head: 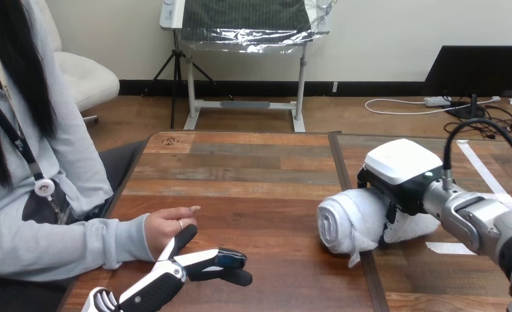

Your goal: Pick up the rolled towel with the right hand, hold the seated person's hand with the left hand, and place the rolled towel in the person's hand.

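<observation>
Now right robot hand (399, 174) clasps rolled towel (345, 224) on table (240, 170).

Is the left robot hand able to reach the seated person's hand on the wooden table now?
Probably yes: the left robot hand is raised above the table near the person's hand, with nothing between them.

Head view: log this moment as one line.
right hand: curled round rolled towel at table right | left hand: open, raised near person's hand | handover: not yet done
</observation>
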